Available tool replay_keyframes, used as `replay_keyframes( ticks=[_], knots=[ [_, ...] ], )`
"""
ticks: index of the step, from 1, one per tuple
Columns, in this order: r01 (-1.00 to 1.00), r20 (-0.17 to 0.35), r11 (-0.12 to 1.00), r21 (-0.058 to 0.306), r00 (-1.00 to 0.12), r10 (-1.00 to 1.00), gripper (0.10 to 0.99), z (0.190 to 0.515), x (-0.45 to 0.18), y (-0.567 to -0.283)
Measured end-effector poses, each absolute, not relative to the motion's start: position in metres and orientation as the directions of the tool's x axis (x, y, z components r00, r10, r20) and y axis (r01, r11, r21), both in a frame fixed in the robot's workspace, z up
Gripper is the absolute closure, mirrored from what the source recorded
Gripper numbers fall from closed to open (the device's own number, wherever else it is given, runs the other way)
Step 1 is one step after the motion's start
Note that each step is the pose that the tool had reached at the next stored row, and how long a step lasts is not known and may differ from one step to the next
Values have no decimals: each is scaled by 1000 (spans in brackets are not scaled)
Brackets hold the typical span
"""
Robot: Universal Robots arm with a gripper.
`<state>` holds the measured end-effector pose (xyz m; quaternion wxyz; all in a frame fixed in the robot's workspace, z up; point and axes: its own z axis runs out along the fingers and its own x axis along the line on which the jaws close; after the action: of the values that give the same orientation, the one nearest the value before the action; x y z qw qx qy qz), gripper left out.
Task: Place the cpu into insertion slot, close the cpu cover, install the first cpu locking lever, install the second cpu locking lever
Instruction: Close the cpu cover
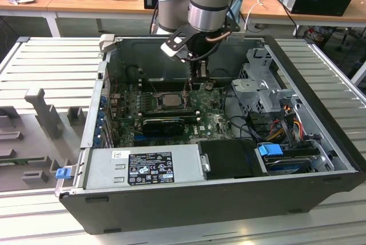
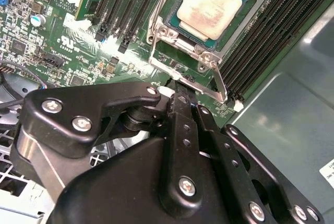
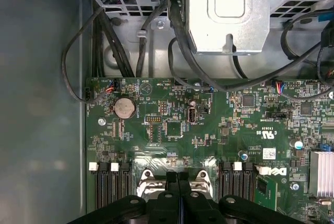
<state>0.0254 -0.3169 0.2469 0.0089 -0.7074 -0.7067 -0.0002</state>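
The cpu (image 2: 209,6), a square chip with a silvery top, lies flat in the insertion slot on the green motherboard; the exterior view shows the cpu (image 1: 170,99) mid-board. The cpu cover (image 2: 163,32) stands open as a metal frame at the socket's edge, leaving the cpu and slot uncovered. The open cover's hinge runs along the socket's edge nearest my gripper. My gripper (image 2: 177,94) hangs just above that edge, fingers shut together with nothing seen between them. The gripper (image 3: 178,178) points at the socket's bracket, and the gripper (image 1: 196,82) stands to the right of the chip, a little behind it, in the exterior view.
Long black memory slots (image 2: 266,41) flank the socket. A black expansion card (image 1: 163,125) lies in front of the chip, with the power supply (image 1: 143,168) at the case's near wall. The drive cage (image 1: 263,85) and cable bundles (image 3: 172,36) crowd the exterior view's right.
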Motion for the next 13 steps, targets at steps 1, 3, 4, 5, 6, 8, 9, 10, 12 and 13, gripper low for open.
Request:
replay_keyframes(
  ticks=[1,3,4,5,6,8,9,10,12,13],
  knots=[
    [1000,13,-1,-12,1,1000,980,247,25,-317],
    [1000,13,-1,-12,1,1000,980,247,25,-317],
    [1000,13,-1,-12,1,1000,980,247,24,-317],
    [1000,13,-1,-12,1,1000,980,247,24,-317],
    [1000,13,-1,-12,1,1000,980,247,24,-317],
    [1000,13,-1,-12,1,1000,980,247,23,-317],
    [1000,13,-1,-12,1,1000,980,247,23,-317],
    [1000,13,-1,-12,1,1000,980,247,23,-317],
    [1000,13,-1,-12,1,1000,980,247,22,-317],
    [1000,13,-1,-12,1,1000,980,247,22,-317]
  ],
)
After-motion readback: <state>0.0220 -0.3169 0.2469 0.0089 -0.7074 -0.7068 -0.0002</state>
